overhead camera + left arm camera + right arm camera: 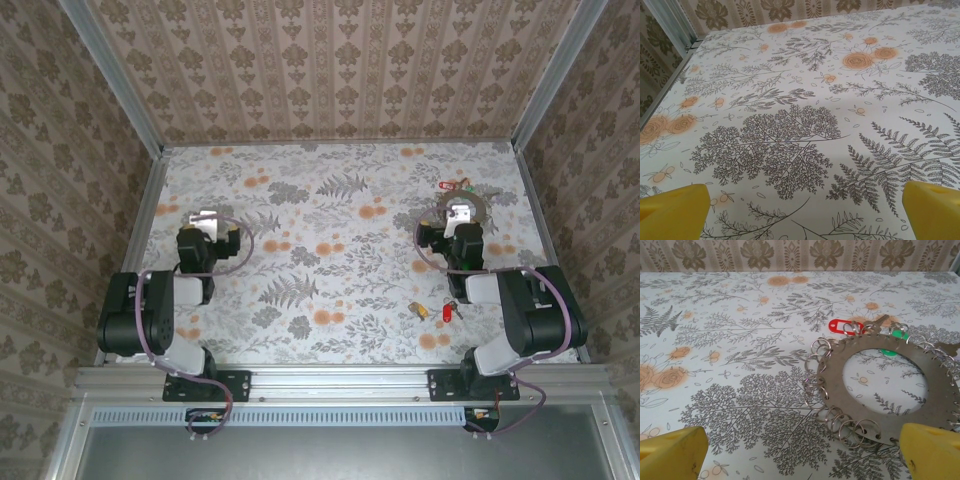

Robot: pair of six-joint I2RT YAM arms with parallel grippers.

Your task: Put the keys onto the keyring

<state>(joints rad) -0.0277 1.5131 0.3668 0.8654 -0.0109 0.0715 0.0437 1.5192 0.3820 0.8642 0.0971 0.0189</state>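
The right end effector (802, 452), released, is hovering over the large flat grey metal keyring (940, 390) at the far right of the floral surface (330, 210). Small red- and yellow-headed keys (447, 313) are lying near that arm's base. The left end effector (800, 210) is hanging released.

Bench (330, 200): flat white covering printed with grey ferns, leaves and orange flowers, softly and evenly lit. Beige-brown wallpapered back wall (340, 70): vertical stripes alternating with damask medallions. Left side wall (50, 150) and right side wall (600, 150): same wallpaper, rising from the bench edges. Silvery aluminium corner posts (110, 70): one at each rear corner. Silvery slotted aluminium rail (340, 380): along the bench's near edge, a dark grey panel (340, 455) below it.
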